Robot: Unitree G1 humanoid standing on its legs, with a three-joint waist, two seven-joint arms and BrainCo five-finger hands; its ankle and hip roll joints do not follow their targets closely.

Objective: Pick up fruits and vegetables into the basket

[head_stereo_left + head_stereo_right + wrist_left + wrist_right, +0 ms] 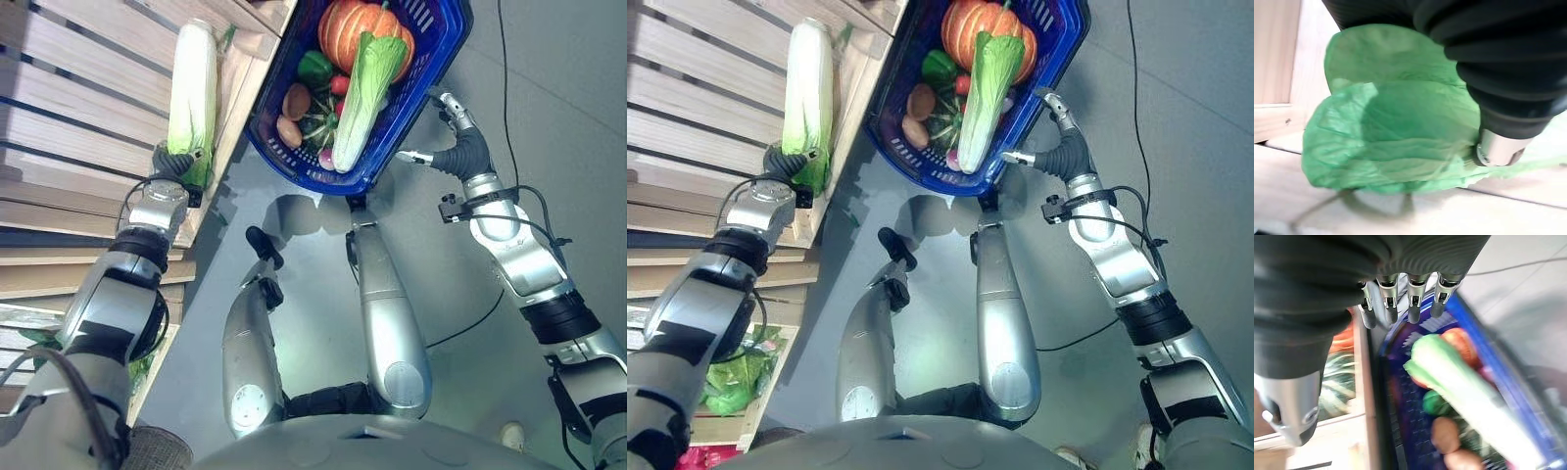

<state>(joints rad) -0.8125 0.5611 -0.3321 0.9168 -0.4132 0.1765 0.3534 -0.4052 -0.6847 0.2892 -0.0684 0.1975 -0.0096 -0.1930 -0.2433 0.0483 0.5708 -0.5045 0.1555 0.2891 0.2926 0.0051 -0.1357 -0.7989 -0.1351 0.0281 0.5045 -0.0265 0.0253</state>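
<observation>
Left hand point(174, 164): gripping a long napa cabbage point(193, 93) by its crinkly green leaf end on the slatted wooden shelf point(78, 117).
Right hand point(453, 137): fingers open beside the rim of the blue plastic basket point(416, 93).
Basket contents: ribbed orange pumpkin point(348, 29), second cabbage point(364, 93).
Floor point(549, 98): lying smooth and grey.

Blue plastic basket point(431, 59) holds orange pumpkin point(348, 29), long napa cabbage point(364, 93), green pepper point(314, 69), brown potatoes point(294, 103). Second napa cabbage point(193, 93) lies lengthwise on wooden slatted shelf point(78, 117), left.
</observation>
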